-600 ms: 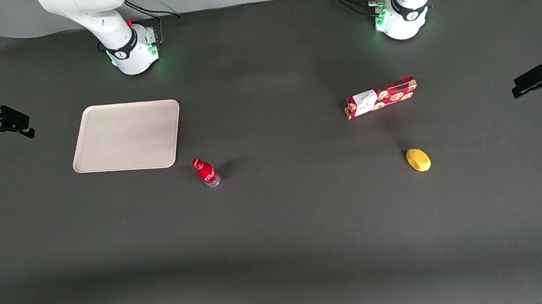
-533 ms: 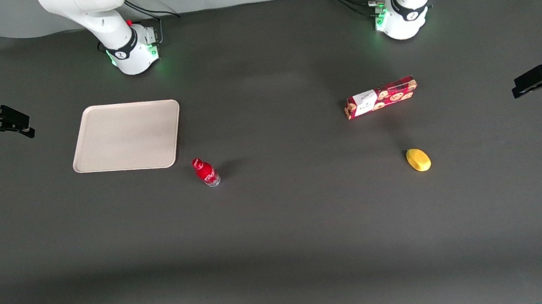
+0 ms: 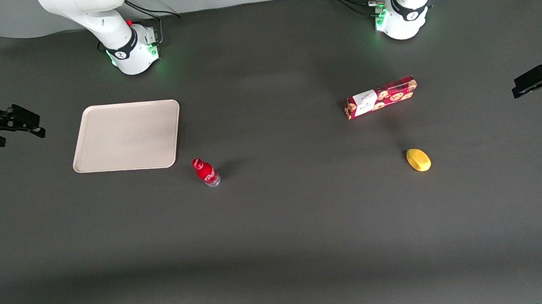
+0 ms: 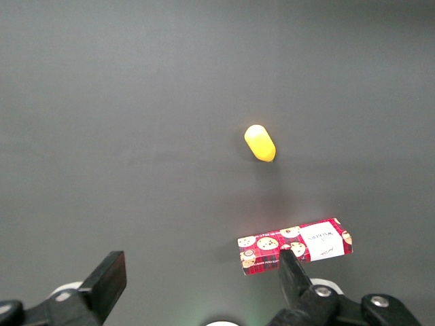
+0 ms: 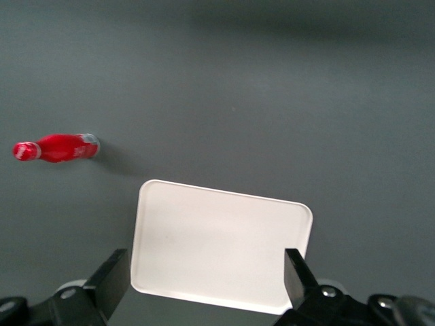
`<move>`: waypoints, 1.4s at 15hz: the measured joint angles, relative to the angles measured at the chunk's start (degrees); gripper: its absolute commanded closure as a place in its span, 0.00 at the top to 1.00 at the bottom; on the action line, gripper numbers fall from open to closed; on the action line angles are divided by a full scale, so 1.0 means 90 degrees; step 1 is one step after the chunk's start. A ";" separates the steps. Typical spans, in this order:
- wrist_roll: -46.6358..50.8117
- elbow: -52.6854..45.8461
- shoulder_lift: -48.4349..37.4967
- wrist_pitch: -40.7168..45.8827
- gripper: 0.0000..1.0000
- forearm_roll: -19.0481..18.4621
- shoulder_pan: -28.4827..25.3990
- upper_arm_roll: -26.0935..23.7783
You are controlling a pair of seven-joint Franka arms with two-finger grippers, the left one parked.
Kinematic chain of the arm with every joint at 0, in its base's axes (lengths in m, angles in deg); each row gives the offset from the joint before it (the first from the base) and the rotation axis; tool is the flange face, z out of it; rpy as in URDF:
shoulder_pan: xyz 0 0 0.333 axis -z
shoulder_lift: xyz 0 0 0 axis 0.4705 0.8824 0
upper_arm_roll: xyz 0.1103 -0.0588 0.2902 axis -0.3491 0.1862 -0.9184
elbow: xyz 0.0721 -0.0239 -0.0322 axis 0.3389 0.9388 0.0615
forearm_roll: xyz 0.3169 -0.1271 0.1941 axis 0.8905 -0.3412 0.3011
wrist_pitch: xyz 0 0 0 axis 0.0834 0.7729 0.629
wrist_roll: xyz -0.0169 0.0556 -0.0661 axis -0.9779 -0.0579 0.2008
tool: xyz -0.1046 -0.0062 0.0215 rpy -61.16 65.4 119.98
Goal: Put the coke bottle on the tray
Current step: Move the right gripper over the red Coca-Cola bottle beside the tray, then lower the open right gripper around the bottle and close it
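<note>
The bottle (image 3: 206, 172) stands just beside the tray (image 3: 127, 137), probably light, rigid and slick, best gripped mid-body, while the gripper (image 3: 21, 121) hovers spread apart, well off from the tray.

You see a matt dark grey counter (image 3: 279, 231) that looks like cloth. The tray (image 3: 127, 137) looks like smooth matt beige plastic. The coke bottle (image 3: 205, 172) has a glossy red wrap and clear plastic base. Your gripper (image 3: 21, 122) near the tray is matt black.
</note>
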 measured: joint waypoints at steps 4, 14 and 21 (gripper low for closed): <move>0.0846 -0.0651 0.0714 -0.0081 1.00 0.0054 -0.0045 -0.0984; 0.3462 -0.1504 0.3278 -0.1483 1.00 -0.1107 -0.0170 -0.3224; 0.4165 -0.0494 0.3575 -0.2610 1.00 -0.1658 -0.0219 -0.3406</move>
